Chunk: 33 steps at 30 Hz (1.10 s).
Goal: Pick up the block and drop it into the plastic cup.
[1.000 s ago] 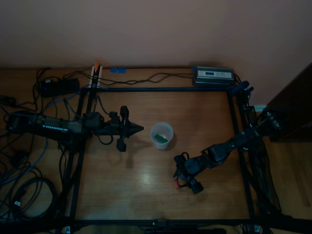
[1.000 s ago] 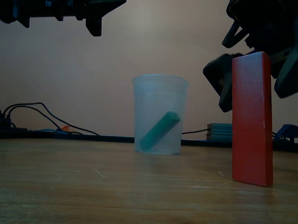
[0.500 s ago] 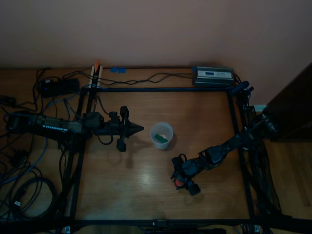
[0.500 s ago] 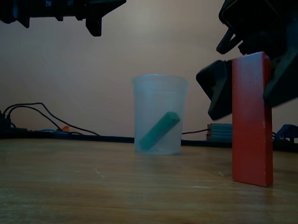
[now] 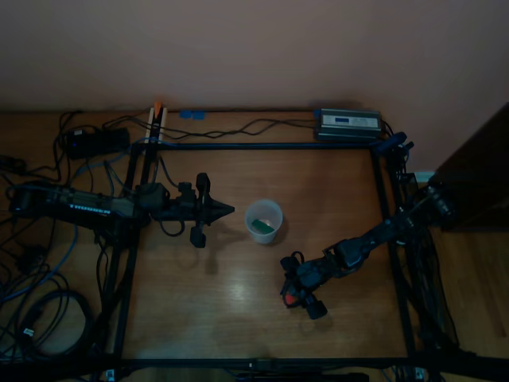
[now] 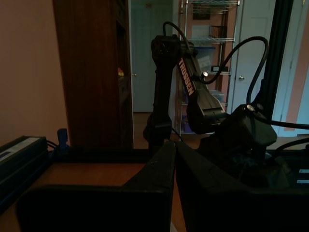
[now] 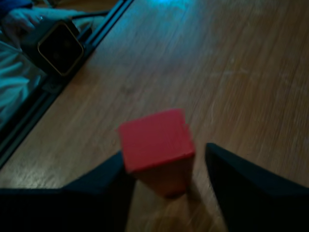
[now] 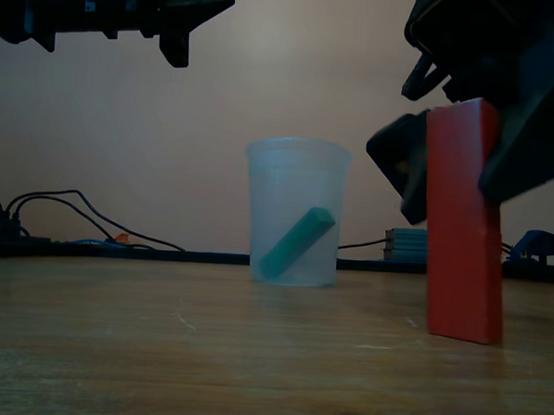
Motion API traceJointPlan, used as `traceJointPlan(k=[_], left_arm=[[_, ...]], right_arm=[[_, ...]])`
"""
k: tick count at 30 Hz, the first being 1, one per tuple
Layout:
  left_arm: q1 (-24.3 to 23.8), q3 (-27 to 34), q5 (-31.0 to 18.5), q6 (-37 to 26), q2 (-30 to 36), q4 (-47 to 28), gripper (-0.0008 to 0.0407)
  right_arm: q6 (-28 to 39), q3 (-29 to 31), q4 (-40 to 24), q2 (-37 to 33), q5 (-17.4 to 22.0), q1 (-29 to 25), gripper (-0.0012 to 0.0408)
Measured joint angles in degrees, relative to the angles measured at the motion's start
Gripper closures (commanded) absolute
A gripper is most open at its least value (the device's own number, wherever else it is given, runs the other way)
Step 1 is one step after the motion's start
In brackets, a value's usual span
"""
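The red block [image 8: 462, 226] stands on end on the wooden table, leaning slightly; it also shows as a red speck [image 5: 292, 298] in the top view. My right gripper [image 7: 164, 150] straddles the block [image 7: 157, 140], open: one finger touches its side, and a strip of table shows between the block and the other finger. In the exterior view the right gripper [image 8: 465, 162] hangs over the block's upper half. The translucent plastic cup [image 5: 263, 220] stands mid-table, to the exterior view's left of the block, with a green piece [image 8: 298, 241] leaning inside it. My left gripper [image 5: 227, 210] is shut, hovering to the top view's left of the cup [image 8: 295, 213].
Black frame rails [image 5: 262, 146] border the work area. A grey power box [image 5: 348, 123] sits behind the far rail, and cables [image 5: 48, 263] pile up outside at the top view's left. A small camera box [image 7: 58, 46] stands by a rail near the block.
The right gripper has lowered and narrowed around the block. The block has shifted a little toward the exterior view's left and now leans. The left arm has not moved.
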Motion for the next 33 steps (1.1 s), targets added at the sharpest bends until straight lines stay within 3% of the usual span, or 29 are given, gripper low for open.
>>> traceJointPlan(k=[2, 3, 5, 15, 18, 25, 31, 33], left_arm=[[0.0, 0.0, 0.0, 0.0, 0.0, 0.0, 0.0399], [0.0, 0.0, 0.0, 0.0, 0.0, 0.0, 0.0399], [0.0, 0.0, 0.0, 0.0, 0.0, 0.0, 0.0399], [0.0, 0.0, 0.0, 0.0, 0.0, 0.0, 0.0399], [0.0, 0.0, 0.0, 0.0, 0.0, 0.0, 0.0399], [0.0, 0.0, 0.0, 0.0, 0.0, 0.0, 0.0399], [0.0, 0.0, 0.0, 0.0, 0.0, 0.0, 0.0399], [0.0, 0.0, 0.0, 0.0, 0.0, 0.0, 0.0399]], right_arm=[[0.0, 0.0, 0.2, 0.0, 0.0, 0.0, 0.0395], [0.0, 0.0, 0.2, 0.0, 0.0, 0.0, 0.04], [-0.1, 0.0, 0.2, 0.0, -0.1, 0.0, 0.0384], [-1.0, -0.2, -0.1, -2.3, 1.2, 0.0, 0.0397], [-2.7, -0.2, -1.7, -7.0, 4.8, -0.2, 0.0396], [-3.3, -1.2, -17.1, -24.2, 20.4, -3.0, 0.0396], [-6.1, -2.3, -17.7, -36.7, 21.9, -13.2, 0.0396], [-8.0, -1.7, -16.9, -38.4, 19.7, -17.7, 0.0396]])
